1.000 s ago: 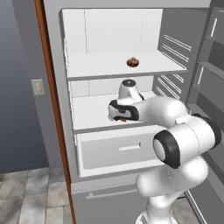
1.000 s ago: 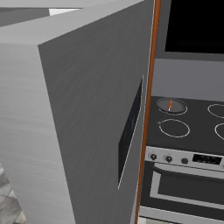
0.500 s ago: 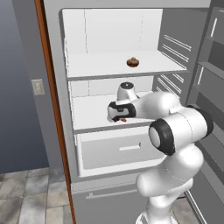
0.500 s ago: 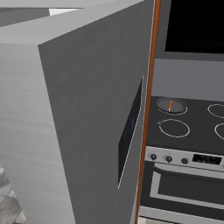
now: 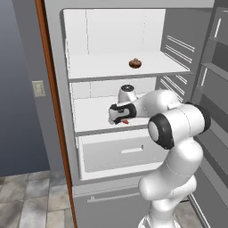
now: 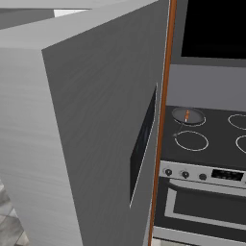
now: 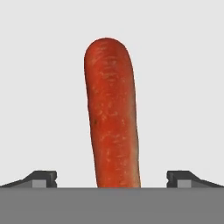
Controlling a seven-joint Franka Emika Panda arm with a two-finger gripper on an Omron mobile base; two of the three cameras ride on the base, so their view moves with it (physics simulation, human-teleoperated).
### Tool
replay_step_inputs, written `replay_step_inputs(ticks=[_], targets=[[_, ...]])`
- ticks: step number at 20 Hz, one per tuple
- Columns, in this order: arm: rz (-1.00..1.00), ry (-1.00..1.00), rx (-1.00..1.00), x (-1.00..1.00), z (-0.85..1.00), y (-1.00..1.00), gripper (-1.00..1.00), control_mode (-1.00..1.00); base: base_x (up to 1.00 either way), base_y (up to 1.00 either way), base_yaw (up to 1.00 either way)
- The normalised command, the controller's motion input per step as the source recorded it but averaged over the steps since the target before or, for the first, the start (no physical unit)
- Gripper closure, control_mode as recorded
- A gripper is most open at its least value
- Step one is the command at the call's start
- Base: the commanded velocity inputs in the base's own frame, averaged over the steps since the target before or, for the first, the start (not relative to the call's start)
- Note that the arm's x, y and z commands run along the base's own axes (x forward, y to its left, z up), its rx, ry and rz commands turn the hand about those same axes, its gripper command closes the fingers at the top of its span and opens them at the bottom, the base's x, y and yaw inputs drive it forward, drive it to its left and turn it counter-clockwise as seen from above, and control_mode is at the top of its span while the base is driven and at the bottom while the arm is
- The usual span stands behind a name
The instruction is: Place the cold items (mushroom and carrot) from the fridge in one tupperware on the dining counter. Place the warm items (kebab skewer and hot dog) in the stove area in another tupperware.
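The pincer (image 7: 111,178) stands fully open over the carrot (image 7: 112,113), which lies on the middle shelf (image 5: 95,116) of the fridge (image 5: 58,89), its length running between the two finger tips (image 7: 41,178). The mushroom (image 5: 135,63) sits on the shelf above. The carrot appears light, stiff and smooth-skinned, so it may roll; the judged best hold is across its thicker midsection, jaws square to its long axis.
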Motion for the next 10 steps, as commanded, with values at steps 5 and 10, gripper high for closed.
replay_step_inputs(ticks=[5,10], targets=[[0.00,0.12,-0.03,0.02,-0.29,0.00,1.00,-1.00,0.00,0.00,0.00],[0.00,0.00,0.00,0.00,-0.16,-0.01,1.00,-1.00,0.00,0.00,0.00]])
